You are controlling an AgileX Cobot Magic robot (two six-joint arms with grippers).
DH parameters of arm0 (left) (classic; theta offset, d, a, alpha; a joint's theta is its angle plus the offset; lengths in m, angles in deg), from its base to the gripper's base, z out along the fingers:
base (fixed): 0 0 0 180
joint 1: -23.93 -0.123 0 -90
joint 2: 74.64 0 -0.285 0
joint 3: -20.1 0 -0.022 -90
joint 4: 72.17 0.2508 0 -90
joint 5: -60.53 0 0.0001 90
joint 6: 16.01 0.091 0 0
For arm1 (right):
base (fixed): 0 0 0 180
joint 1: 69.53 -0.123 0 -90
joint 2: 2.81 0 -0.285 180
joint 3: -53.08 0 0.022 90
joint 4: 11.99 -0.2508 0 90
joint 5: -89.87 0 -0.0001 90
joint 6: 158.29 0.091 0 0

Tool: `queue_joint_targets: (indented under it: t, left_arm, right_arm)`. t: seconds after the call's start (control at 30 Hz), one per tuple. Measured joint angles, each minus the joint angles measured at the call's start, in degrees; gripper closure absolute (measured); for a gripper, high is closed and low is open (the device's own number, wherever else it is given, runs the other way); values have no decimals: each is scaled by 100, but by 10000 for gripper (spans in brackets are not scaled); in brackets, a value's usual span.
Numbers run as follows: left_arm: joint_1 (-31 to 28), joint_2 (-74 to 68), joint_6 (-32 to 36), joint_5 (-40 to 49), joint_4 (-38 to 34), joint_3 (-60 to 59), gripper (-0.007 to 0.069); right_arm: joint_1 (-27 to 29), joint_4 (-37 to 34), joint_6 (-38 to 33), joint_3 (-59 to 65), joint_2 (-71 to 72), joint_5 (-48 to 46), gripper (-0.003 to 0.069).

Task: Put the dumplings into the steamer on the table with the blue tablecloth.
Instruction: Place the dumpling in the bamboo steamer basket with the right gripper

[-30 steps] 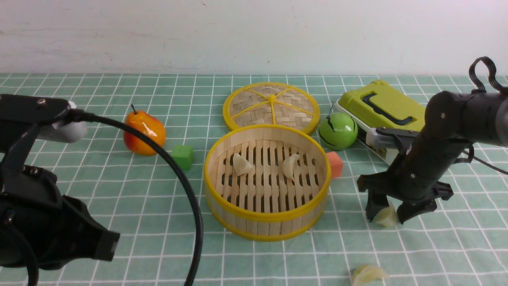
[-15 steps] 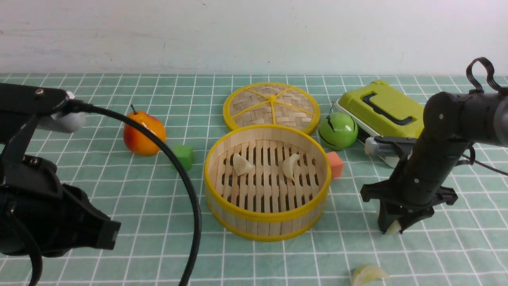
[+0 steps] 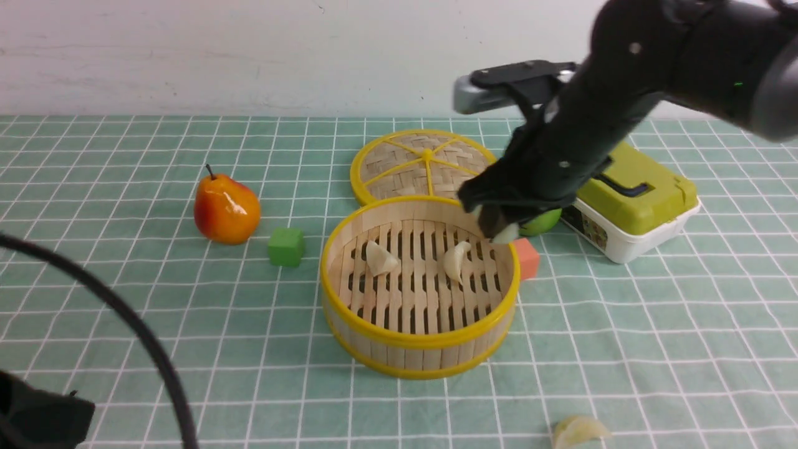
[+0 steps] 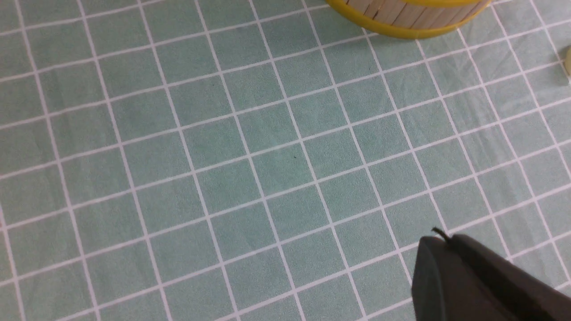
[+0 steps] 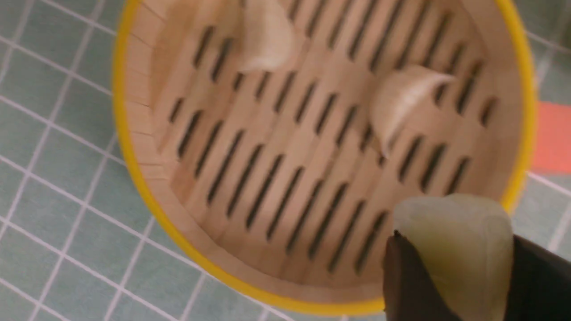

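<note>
The right gripper (image 3: 499, 229), earlier spread over a dumpling (image 5: 453, 236) on the cloth (image 3: 623, 324) right of the steamer (image 3: 405, 355), has clamped it and lifted it above the steamer's far right rim. The left arm (image 3: 37, 418) has drawn back from left of the steamer, almost out of front view.

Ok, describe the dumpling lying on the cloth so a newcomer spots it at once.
Start at the round bamboo steamer mid-table. Nearer the robot and to its right lies a pale crescent dumpling. It alone rests on bare cloth; the others are in the steamer or the right hand.
</note>
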Motion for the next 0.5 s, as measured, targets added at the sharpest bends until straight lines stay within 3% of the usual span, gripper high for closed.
queue_joint_targets:
  t: [0.2,0.5]
  left_arm:
    - [0,626,-102,88,0,-197,638]
    - [0,876,-120,399,0,-203,638]
  right_arm:
    - [-365,0,37,-659,-1223,55,412]
    - [-390,2,302,-978,-1935,149,412]
